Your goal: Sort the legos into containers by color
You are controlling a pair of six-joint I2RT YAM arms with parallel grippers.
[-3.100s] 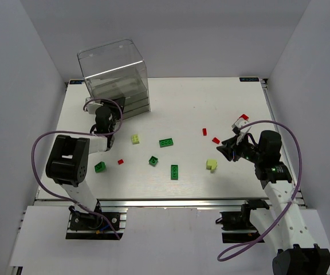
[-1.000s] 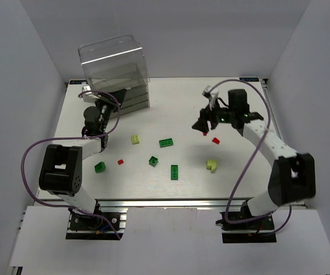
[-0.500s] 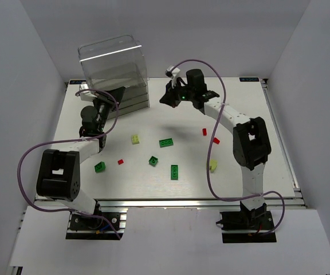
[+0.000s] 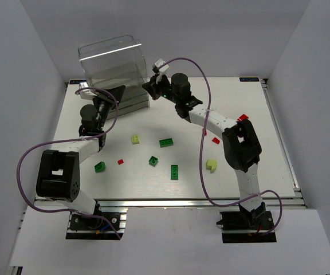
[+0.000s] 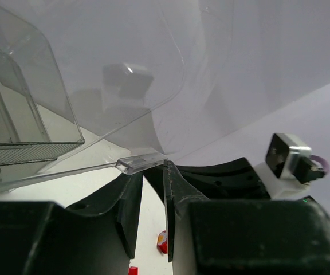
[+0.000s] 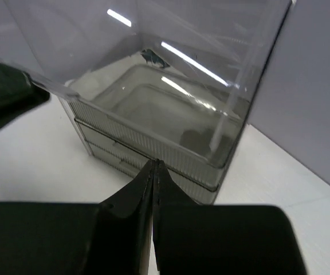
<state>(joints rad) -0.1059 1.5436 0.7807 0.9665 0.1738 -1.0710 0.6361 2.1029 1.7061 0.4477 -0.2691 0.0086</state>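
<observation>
Legos (image 4: 166,142) lie scattered over the middle of the white surface (image 4: 239,172): dark green, pale yellow-green and red bricks, all well apart from the clear cabinet (image 4: 110,63) at the far left. I see no brick in the cabinet's top tray (image 6: 171,114).

The left hand (image 5: 150,179) appears closed on the front lip (image 5: 141,162) of the cabinet's clear cover. The cover stands raised, leaving the top tray open from the front. The right hand (image 6: 153,167) hovers just right of the cabinet, aimed at its near right corner, with its fingers pressed fully together. No brick shows between them in the wrist view, so it may well be empty.

The step looks like work on the cabinet's cover. To do it well, the right hand should travel left to the raised cover's right edge and support it there. The left hand needs to hold the lip steady, since a slip would drop the cover onto the other arm. If nothing falls, the sensible course is to fetch a brick, such as the red one (image 4: 215,140) on the right.
</observation>
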